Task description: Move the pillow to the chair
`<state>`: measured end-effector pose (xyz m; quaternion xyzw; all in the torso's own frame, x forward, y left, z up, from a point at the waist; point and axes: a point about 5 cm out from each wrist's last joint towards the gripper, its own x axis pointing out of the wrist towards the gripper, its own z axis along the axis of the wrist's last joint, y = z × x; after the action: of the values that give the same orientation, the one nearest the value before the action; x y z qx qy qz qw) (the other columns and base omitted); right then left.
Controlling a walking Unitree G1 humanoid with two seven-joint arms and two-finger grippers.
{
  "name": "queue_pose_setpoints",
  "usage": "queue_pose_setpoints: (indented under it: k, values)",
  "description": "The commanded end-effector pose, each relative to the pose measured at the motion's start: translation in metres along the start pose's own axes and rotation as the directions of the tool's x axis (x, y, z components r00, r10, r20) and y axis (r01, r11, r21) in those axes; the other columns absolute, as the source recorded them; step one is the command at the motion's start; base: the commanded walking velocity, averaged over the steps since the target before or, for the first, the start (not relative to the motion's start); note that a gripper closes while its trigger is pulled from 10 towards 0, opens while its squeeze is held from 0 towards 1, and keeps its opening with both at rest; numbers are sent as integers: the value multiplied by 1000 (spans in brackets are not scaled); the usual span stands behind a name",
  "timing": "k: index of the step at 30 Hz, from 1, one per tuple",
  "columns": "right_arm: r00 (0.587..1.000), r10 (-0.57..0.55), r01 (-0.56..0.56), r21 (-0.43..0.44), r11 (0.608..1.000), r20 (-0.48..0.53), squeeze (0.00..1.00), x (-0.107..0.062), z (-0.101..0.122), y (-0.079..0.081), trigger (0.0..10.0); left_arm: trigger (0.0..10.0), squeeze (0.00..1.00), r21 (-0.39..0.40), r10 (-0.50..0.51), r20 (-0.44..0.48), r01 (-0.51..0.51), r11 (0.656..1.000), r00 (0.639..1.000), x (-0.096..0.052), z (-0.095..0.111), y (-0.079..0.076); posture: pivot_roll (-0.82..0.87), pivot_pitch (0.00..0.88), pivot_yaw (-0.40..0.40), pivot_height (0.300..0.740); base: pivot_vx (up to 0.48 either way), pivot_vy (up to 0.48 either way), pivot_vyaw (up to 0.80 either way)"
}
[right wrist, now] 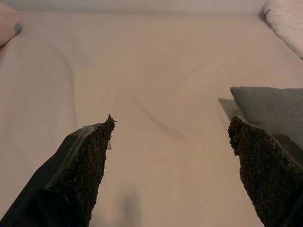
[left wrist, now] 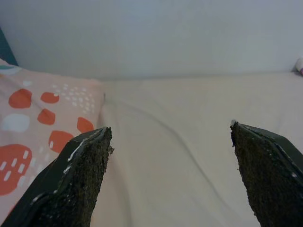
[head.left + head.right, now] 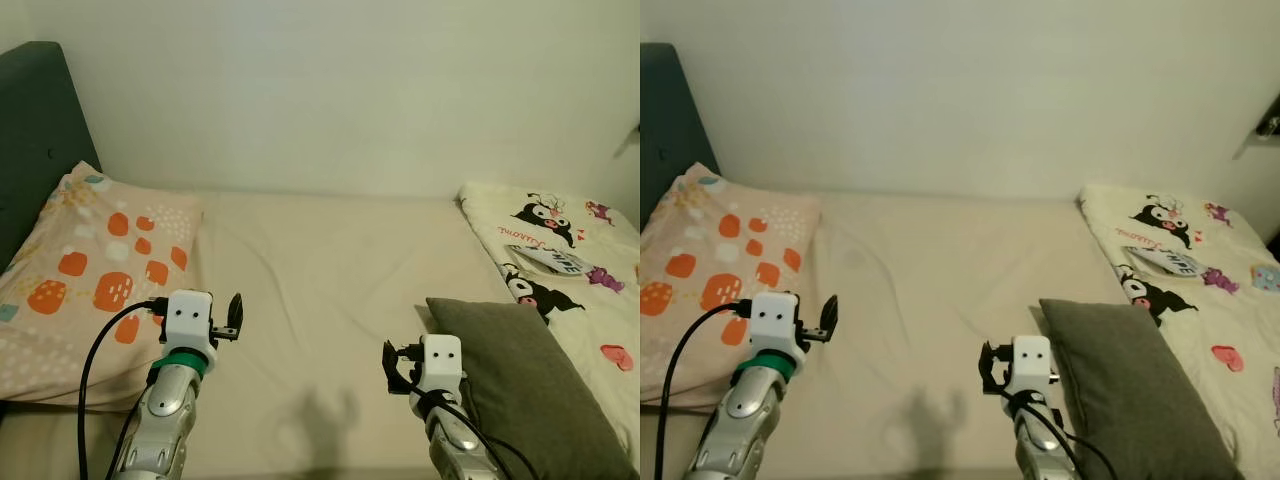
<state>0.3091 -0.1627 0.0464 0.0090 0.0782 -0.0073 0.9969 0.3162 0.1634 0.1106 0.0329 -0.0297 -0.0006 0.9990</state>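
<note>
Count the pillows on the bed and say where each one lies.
2. The orange-spotted pillow lies at the bed's left end against the headboard; the grey pillow lies at the near right, beside the right gripper. The cartoon blanket may hide more.

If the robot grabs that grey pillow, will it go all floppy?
Probably a bit. The grey pillow looks soft and flat, so its ends would likely droop. It seems light, and its cloth shouldn't slip from the open right gripper beside it.
</note>
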Motion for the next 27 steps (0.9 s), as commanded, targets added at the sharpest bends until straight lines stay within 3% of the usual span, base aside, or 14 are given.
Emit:
queue_pose_setpoints:
  k: [1, 14, 27]
  values:
    - [1000, -3, 3, -3, 1000, -18, 0, -2, -5, -1, 10000, 10000, 0, -5, -5, -23, 5, 1000, 1000, -3, -7, -2, -20, 0, -12, 740, 0, -244, 0]
    - [1000, -13, 12, -10, 1000, -26, 0, -4, -7, -5, 10000, 10000, 0, -5, -1, -31, 1, 1000, 1000, -4, -8, -2, -23, 0, -14, 740, 0, -278, 0]
    - [1000, -4, 4, -12, 1000, -29, 0, -2, -6, -2, 10000, 10000, 0, -13, 10, -32, -11, 1000, 999, -4, -8, 1, -20, 0, -22, 740, 0, -425, 0]
